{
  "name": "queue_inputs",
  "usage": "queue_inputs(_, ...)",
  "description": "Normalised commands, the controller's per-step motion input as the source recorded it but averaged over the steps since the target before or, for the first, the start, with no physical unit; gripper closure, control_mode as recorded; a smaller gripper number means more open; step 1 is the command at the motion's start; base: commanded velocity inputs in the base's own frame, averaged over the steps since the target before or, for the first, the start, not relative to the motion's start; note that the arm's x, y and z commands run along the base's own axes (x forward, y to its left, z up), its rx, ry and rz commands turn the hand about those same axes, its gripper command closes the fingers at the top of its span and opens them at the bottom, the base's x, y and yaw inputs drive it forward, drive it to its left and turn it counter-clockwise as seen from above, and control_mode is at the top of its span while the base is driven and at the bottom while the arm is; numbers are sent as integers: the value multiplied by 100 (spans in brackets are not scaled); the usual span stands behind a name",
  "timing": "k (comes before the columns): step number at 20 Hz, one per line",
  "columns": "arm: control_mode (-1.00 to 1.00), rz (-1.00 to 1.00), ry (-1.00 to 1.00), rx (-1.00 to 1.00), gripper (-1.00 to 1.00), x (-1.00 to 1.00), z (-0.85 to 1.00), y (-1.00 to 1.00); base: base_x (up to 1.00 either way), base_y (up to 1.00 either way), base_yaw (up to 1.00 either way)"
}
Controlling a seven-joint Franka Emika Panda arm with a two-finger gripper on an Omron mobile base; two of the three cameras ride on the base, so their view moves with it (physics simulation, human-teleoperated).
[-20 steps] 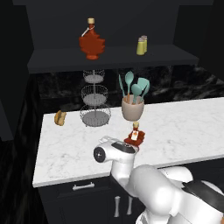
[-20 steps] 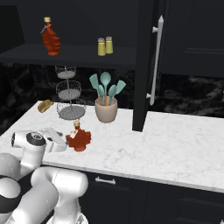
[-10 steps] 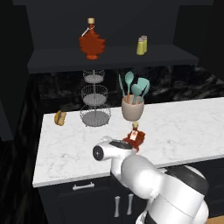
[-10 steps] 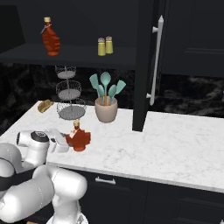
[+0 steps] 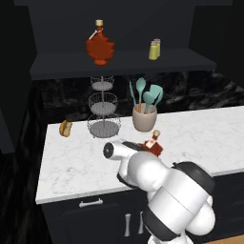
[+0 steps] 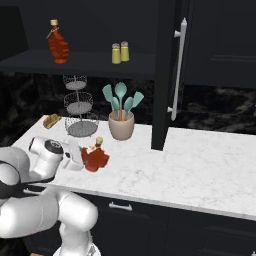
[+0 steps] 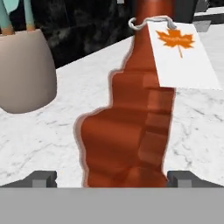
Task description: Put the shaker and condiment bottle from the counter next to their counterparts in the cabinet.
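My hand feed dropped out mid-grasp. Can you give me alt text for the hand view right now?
A red-brown syrup bottle is held tilted over the white marble counter, close up between the two fingertips of the gripper, which grip it. A white tag with an orange maple leaf hangs from its neck, and a beige utensil pot stands at upper left.

Utensil crock (image 6: 121, 125) and wire stand (image 6: 80, 111) crowd behind condiment bottle (image 6: 95, 156).
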Motion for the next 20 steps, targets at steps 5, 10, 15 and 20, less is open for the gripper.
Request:
queue_inputs(5,-100,-39,-3,24,100,-15,-20,-85,0,0,0)
queue_inputs(10,-100,-24,-21,26,100,-4,24,-74,0,0,0)
queue_inputs(15,-100,-5,-47,13,100,-5,90,-30,0,0,0)
queue_inputs(20,-100,0,-22,6,100,-27,47,-3,0,0,0)
